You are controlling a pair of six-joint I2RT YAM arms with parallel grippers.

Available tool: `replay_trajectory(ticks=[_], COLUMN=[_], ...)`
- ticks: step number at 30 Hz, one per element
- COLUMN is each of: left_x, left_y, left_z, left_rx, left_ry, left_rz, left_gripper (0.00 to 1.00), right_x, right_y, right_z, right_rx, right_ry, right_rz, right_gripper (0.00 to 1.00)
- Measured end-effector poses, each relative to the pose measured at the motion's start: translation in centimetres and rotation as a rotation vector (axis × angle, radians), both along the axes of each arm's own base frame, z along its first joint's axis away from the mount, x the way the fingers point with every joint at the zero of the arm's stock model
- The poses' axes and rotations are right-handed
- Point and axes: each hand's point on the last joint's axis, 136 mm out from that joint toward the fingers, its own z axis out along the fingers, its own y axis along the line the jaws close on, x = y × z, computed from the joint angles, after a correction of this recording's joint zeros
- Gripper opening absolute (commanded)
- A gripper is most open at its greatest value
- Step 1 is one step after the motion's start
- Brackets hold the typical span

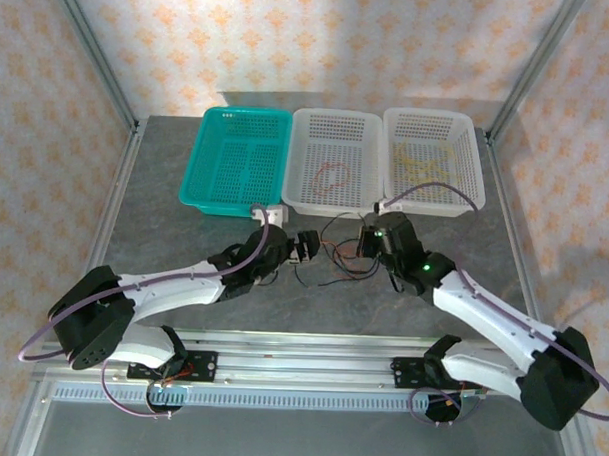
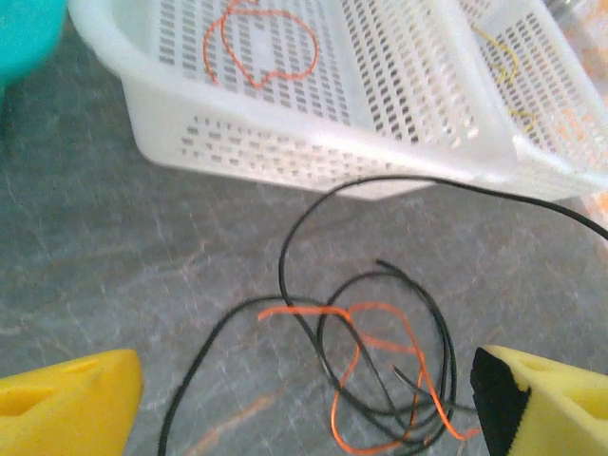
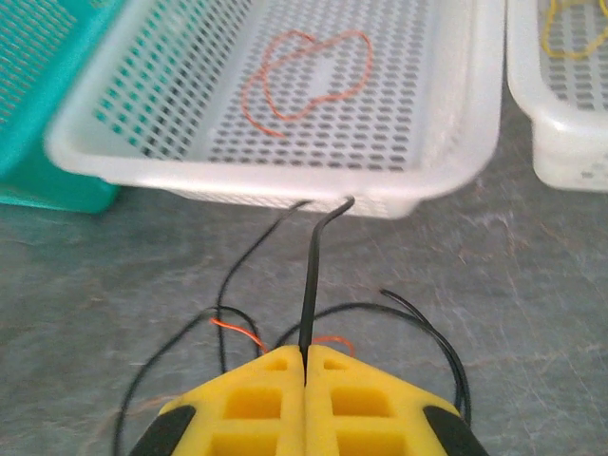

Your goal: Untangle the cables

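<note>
Yellow pads (image 3: 266, 399) of my right gripper (image 3: 305, 353) pinch a black cable (image 3: 310, 275) that rises toward the white basket (image 3: 285, 180). My left gripper (image 2: 306, 389) gapes wide over a black-and-orange tangle (image 2: 380, 380) on the grey table (image 2: 114, 275). An orange cable (image 2: 261, 43) lies in that basket; a yellow cable (image 2: 503, 57), blurred, seems to lie in the next

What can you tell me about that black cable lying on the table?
The black cable is a thin, flexible wire, looping loosely on the grey table before the white basket. Its loops cross an orange-red cable. The right tool is shut on one stretch, which runs out from it and bends near the basket.
</note>
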Motion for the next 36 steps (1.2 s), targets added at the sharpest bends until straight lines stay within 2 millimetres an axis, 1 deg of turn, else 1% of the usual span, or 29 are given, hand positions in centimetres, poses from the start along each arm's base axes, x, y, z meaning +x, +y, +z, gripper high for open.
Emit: replay_trajectory(ticks=[3, 5, 10, 13, 16, 18, 22, 26, 29, 33, 36], left_x=[0.9, 1.3, 2.0, 2.5, 2.7, 2.7, 2.7, 3.2, 3.9, 4.5, 5.1], left_y=[0.1, -0.3, -1.3, -1.1, -1.1, -1.5, -2.1, -2.3, -2.1, -1.8, -2.1], left_z=[1.2, 2.3, 4.8, 5.1, 4.7, 4.2, 3.7, 3.4, 2.6, 1.1, 0.7], left_rx=[0.013, 0.041, 0.081, 0.090, 0.101, 0.106, 0.117, 0.127, 0.136, 0.153, 0.151], left_ry=[-0.032, -0.063, -0.134, -0.147, -0.142, -0.131, -0.123, -0.119, -0.102, -0.070, -0.062], left_rz=[-0.021, -0.059, -0.141, -0.167, -0.194, -0.218, -0.253, -0.262, -0.253, -0.241, -0.240], left_gripper=[0.92, 0.92, 0.92, 0.91, 0.89, 0.89, 0.89, 0.88, 0.88, 0.81, 0.75], right_x=[-0.3, -0.5, -1.0, -1.3, -1.6, -1.8, -2.3, -2.8, -3.0, -3.3, -3.5], right_y=[0.5, 0.8, 1.3, 1.5, 1.7, 1.8, 2.0, 2.2, 2.4, 2.4, 2.3], right_z=[2.9, 4.8, 8.8, 10.8, 12.3, 13.2, 14.5, 15.0, 15.1, 15.5, 15.7], right_rx=[0.032, 0.050, 0.086, 0.101, 0.105, 0.108, 0.102, 0.091, 0.088, 0.089, 0.090], right_ry=[-0.050, -0.085, -0.163, -0.205, -0.235, -0.252, -0.287, -0.302, -0.305, -0.312, -0.318], right_rz=[0.045, 0.073, 0.130, 0.159, 0.184, 0.203, 0.241, 0.277, 0.297, 0.313, 0.315], right_gripper=[0.00, 0.00, 0.00, 0.00, 0.00, 0.00, 0.00, 0.00, 0.00, 0.00, 0.00])
